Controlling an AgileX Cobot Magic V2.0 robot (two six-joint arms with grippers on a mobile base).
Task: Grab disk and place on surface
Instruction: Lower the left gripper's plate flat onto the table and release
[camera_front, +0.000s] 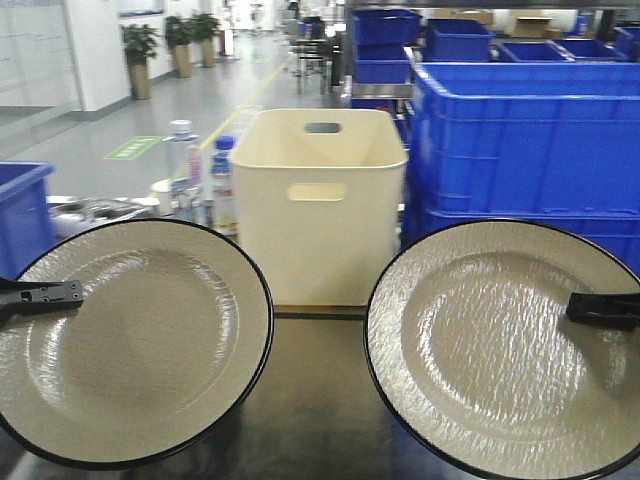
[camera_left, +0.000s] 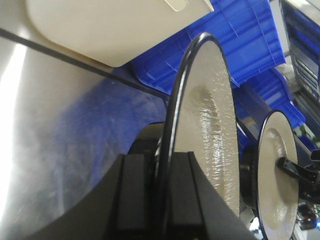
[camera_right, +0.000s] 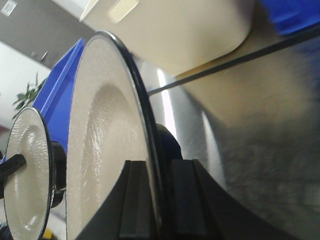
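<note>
Over the glossy dark tabletop (camera_front: 320, 410), in front of a cream bin (camera_front: 320, 220), the left disk (camera_front: 130, 345) and right disk (camera_front: 500, 345) are held side by side, upright, faces toward the front camera, that surface directly beneath. The left gripper (camera_left: 162, 197) pinches one's outer rim, the right gripper (camera_right: 157, 200) the other's.

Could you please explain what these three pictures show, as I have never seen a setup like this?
This is a two-armed robot seen through its own cameras. The front view looks forward over a glossy dark tabletop. Each arm ends in a black two-fingered clamp. The left gripper pinches the rim of the left disk, a cream plate with a black edge; the right gripper holds the right disk likewise. The other two pictures come from cameras on the wrists, so each shows its own plate edge-on in the clamp. Behind stand a cream bin, blue crates and bottles.
</note>
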